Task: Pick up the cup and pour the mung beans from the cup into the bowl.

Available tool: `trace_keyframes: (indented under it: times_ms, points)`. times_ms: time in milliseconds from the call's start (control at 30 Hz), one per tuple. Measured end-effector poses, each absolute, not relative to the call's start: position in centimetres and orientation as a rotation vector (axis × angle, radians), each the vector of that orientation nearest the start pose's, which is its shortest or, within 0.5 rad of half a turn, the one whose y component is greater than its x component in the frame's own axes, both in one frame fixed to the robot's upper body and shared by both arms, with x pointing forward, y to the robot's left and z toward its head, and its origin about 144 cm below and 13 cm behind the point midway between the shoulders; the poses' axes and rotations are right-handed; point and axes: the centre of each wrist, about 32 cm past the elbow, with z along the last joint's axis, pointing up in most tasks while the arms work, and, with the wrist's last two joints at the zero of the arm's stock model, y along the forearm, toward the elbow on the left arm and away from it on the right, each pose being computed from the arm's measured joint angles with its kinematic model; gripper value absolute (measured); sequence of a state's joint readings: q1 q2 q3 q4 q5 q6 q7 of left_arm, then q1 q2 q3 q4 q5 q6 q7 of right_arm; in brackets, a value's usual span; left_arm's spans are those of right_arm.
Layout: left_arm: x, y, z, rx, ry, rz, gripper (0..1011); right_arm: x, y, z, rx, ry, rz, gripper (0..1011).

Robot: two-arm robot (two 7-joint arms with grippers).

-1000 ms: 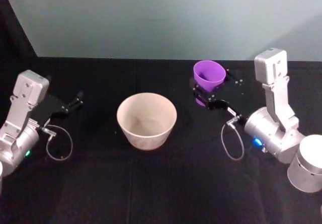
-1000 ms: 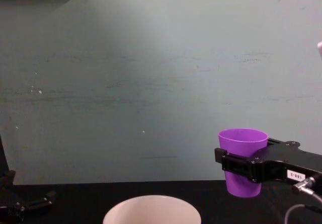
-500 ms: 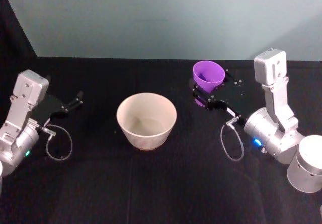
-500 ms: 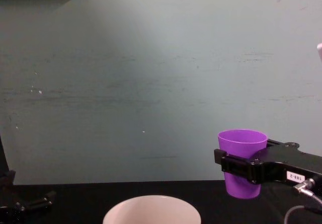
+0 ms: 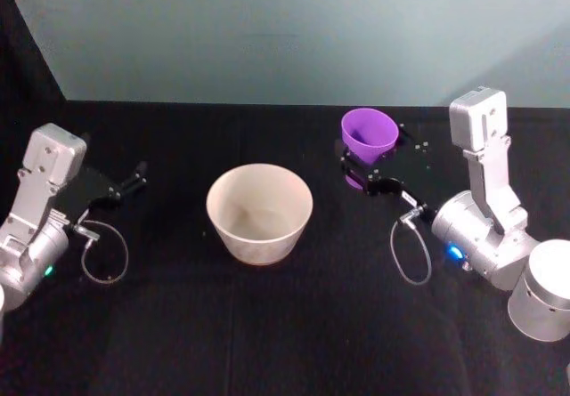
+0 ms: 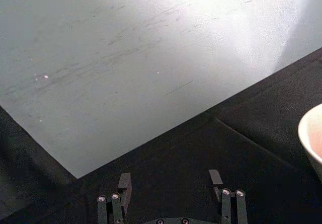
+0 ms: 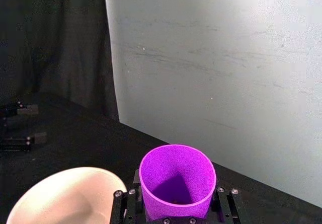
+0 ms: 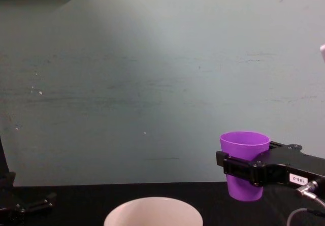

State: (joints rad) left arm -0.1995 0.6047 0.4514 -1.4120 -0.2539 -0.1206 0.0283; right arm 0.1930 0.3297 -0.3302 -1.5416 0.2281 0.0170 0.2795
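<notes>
Nearest of the task's things, the bowl (image 5: 259,211) stands upright on the black counter (image 5: 267,343), about mid-width. Its mouth faces up and its inside shows smooth off-white. It touches neither arm. From the chest view its rim (image 8: 153,206) sits low in the middle.

Left of the bowl and slightly farther back, the left hand (image 5: 134,178) hangs low over the counter, well apart from the bowl. In the left wrist view its two fingers (image 6: 123,183) are spread wide, with bare counter between them. A cable loop (image 5: 102,258) hangs from that arm's wrist on the near side.

Right of the bowl and farther back, the right hand (image 5: 358,166) reaches in from the right side. It is pinching the cup (image 5: 370,133). In the right wrist view one finger (image 7: 126,204) lies against each side of the cup's wall. In the chest view the near finger crosses the cup at about its middle.

The cup is upright, mouth up, with its rim level in the chest view. It is near the bowl but not over it; a strip of black counter separates the two. The cup's base is held clear of the counter. The cup's inner bottom lies in shadow, and what it holds cannot be made out.

Farthest back, a pale green wall (image 5: 285,31) rises behind the counter's far edge.
</notes>
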Motion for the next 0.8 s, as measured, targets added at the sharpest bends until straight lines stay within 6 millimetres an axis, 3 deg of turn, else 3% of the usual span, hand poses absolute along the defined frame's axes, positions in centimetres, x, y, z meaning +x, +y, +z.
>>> trace_keyframes:
  times_ms: [800]
  points:
    - [48.86, 30.97, 113.98, 0.304, -0.285, 1.248, 1000, 49.82, -22.64, 118.04, -0.078, -0.132, -0.991, 723]
